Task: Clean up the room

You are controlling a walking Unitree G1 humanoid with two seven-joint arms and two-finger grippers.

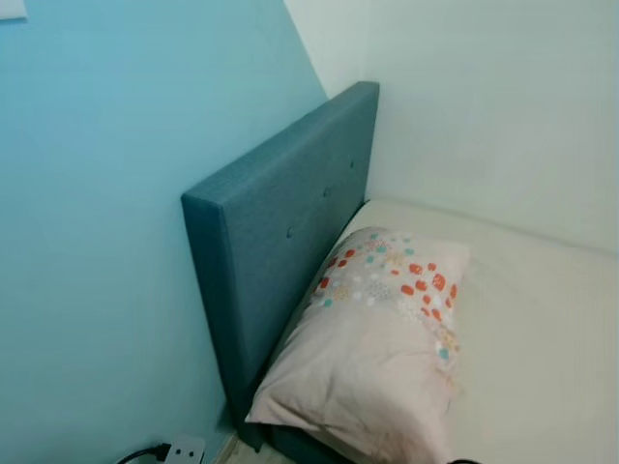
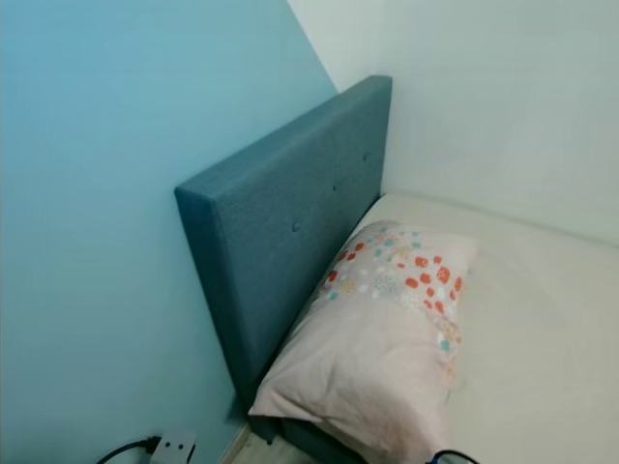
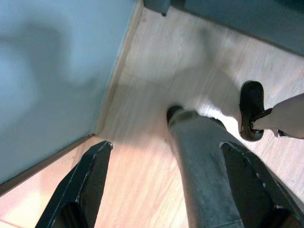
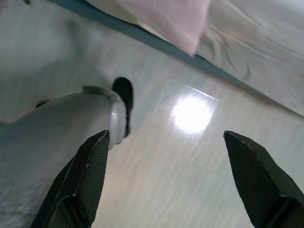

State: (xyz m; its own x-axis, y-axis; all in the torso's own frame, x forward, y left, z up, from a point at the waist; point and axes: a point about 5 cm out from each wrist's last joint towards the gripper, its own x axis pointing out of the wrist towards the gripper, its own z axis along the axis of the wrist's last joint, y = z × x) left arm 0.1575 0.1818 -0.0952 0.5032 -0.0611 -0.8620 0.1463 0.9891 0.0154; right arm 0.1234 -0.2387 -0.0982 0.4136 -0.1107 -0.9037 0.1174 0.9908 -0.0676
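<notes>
A pale pink pillow (image 1: 377,348) with orange, teal and white dots lies at the head of a bed with a cream sheet (image 1: 542,338), leaning on the blue-grey padded headboard (image 1: 280,232). Its lower corner hangs over the bed's edge. My left gripper (image 3: 166,185) hangs open above the wooden floor (image 3: 156,61), with my own silver leg between its fingers' line of sight. My right gripper (image 4: 171,180) also hangs open over the floor beside the bed frame, and the pillow's corner (image 4: 175,19) overhangs the bed edge there.
A light blue wall (image 1: 97,242) stands on the left and a white wall (image 1: 484,106) behind the bed. Part of my left arm, with a black cable, shows low in view. My feet (image 3: 251,109) stand on the floor near the bed.
</notes>
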